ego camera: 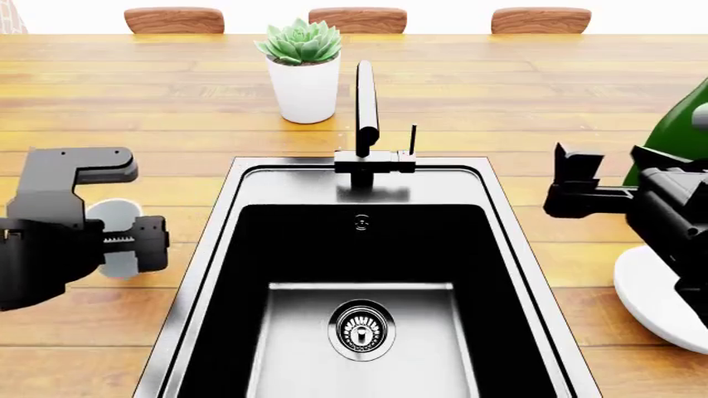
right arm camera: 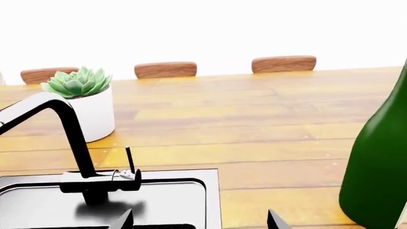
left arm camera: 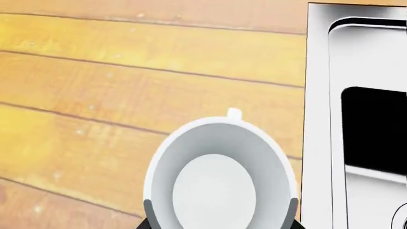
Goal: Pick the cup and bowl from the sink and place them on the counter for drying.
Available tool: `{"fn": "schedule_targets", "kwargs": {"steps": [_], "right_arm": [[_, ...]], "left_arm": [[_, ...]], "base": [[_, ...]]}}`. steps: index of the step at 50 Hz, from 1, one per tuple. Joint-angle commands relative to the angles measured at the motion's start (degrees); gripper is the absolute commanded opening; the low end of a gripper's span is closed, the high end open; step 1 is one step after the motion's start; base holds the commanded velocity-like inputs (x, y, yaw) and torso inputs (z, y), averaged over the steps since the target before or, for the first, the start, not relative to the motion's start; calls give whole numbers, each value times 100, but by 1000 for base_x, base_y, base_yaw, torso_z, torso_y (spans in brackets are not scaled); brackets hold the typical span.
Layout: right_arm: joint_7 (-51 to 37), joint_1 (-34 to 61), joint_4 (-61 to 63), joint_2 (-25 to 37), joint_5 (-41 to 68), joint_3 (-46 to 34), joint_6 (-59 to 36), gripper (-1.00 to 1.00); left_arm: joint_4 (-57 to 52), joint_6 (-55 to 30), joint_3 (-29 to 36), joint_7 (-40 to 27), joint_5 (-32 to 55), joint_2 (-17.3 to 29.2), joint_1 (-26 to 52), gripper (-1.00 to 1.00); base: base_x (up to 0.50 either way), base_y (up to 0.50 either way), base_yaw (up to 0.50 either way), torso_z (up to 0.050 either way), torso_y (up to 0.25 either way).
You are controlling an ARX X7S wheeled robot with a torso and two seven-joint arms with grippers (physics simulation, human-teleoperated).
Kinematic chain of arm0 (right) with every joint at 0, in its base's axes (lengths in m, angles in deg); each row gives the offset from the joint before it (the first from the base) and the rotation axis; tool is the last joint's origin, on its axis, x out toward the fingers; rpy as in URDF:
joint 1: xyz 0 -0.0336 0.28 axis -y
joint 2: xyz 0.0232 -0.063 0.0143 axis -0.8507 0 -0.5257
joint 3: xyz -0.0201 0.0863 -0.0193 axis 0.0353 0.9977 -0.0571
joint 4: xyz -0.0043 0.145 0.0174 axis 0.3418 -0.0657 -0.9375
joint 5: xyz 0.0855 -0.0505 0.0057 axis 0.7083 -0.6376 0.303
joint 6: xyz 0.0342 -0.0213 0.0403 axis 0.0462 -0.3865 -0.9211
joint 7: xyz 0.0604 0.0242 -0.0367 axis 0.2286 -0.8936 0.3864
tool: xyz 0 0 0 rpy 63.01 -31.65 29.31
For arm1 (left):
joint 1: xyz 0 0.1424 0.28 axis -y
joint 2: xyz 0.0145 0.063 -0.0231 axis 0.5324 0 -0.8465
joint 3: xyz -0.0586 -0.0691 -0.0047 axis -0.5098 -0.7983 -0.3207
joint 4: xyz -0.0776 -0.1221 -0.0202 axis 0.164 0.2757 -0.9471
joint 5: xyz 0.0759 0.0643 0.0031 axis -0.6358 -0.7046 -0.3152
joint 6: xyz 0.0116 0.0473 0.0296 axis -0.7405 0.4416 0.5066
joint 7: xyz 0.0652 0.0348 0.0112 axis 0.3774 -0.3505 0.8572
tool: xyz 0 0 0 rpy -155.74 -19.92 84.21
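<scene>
The white cup (left arm camera: pixel 216 171) sits between my left gripper's (left arm camera: pixel 220 206) grey fingers (left arm camera: pixel 148 211), which are shut on its sides. It is over the wooden counter (left arm camera: pixel 127 71), left of the sink (left arm camera: pixel 318 119). In the head view the cup (ego camera: pixel 111 217) shows behind the left gripper (ego camera: pixel 124 242). The white bowl (ego camera: pixel 652 294) rests on the counter at the right of the sink (ego camera: pixel 221 217), partly hidden by my right arm. My right gripper (ego camera: pixel 575 186) hangs open above the counter beside the sink's right rim, its fingertips (right arm camera: pixel 275 220) holding nothing. The basin shows only its drain (ego camera: pixel 361 328).
A black faucet (ego camera: pixel 366 108) rises at the sink's back. Behind it stands a white pot with a green succulent (ego camera: pixel 302 70). A tall green bottle (ego camera: pixel 677 124) stands close to my right arm. Chair backs (ego camera: pixel 356 18) line the counter's far edge.
</scene>
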Motion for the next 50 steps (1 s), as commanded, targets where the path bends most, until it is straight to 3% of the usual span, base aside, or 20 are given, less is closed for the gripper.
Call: {"fn": "schedule_targets", "kwargs": {"steps": [1, 26, 27, 50], "right_arm": [[134, 2, -85, -122, -208, -129, 7, 100], [-19, -82, 64, -31, -4, -50, -1, 100], [-12, -103, 64, -33, -13, -43, 11, 100], [4, -77, 49, -34, -12, -84, 32, 100]], "left_arm": [[143, 88, 38, 82, -21, 78, -262, -100], [418, 313, 161, 421, 61, 13, -778, -100], [420, 304, 158, 410, 48, 18, -762, 100], [122, 107, -51, 180, 161, 166, -354, 100]], "base": [[0, 0, 0, 0, 0], [1, 0, 0, 0, 0], [0, 3, 0, 0, 0], [0, 0, 0, 0, 0]]}}
